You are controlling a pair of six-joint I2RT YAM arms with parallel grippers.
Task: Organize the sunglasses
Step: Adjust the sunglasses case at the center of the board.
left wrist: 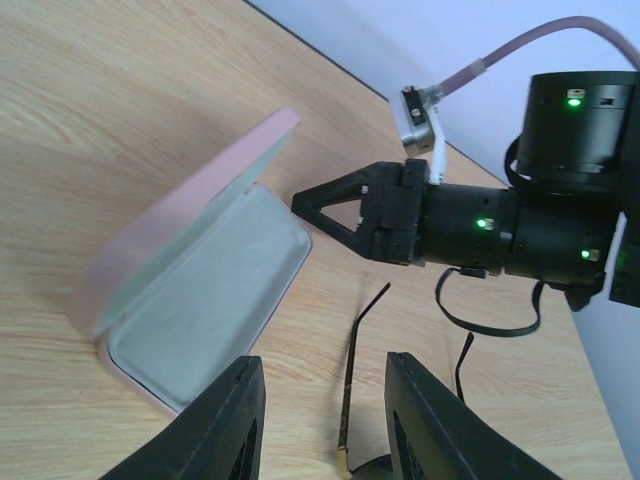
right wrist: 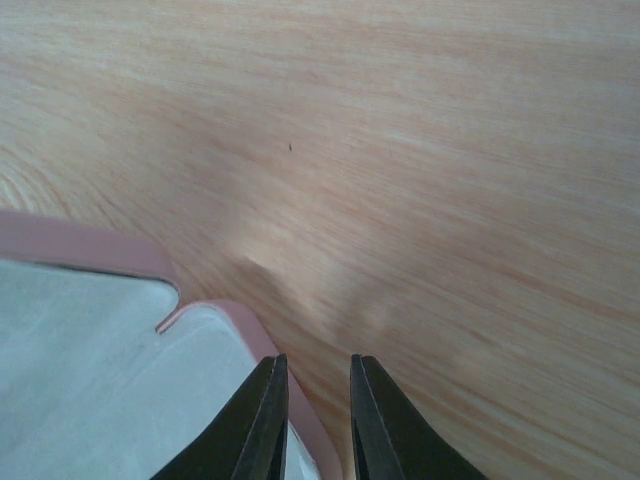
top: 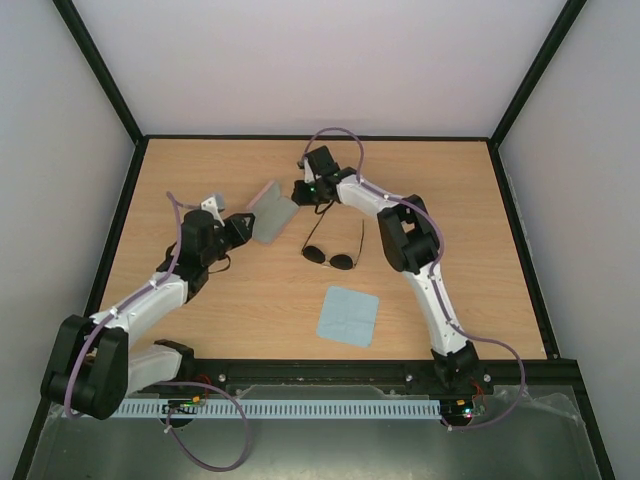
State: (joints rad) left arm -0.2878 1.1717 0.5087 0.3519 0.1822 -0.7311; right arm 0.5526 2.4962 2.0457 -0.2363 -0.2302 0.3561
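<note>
The left gripper (left wrist: pixel 322 362) sits at about 9 o'clock on the table (top: pixel 450 230). Its fingers are spread wide with nothing between them, and it points toward 3 o'clock at the open pink case (left wrist: pixel 210 300). The case lies just right of it, lid tilted up and grey lining bare.

At the case's 3 o'clock rim is the right gripper (right wrist: pixel 316 362). Its fingers are drawn almost together, and the pink edge runs into the narrow gap between them. Whether they actually pinch that rim, I cannot tell.

The sunglasses (top: pixel 316 254) lie on the wood near the centre, at about 4 o'clock from the case. They are outside it, lenses toward 6 o'clock and both temple arms unfolded toward 12. One thin temple reaches close to the right gripper. The blue cloth (top: pixel 348 315) rests apart, at 5 o'clock from the glasses.

The risks, as I judge them:
- **Loose rim hold:** if the right gripper's hold is slack, the lid could drop or the case could skate away when the glasses arrive.
- **Bad grasp:** the left fingers closing on a single wire temple could twist the frame or flick the glasses across the wood.
- **Unfolded temples:** left open, they will likely foul the case rim.
- **Cable:** the loose black loop under the right wrist hangs near the temples and might snag one.
</note>
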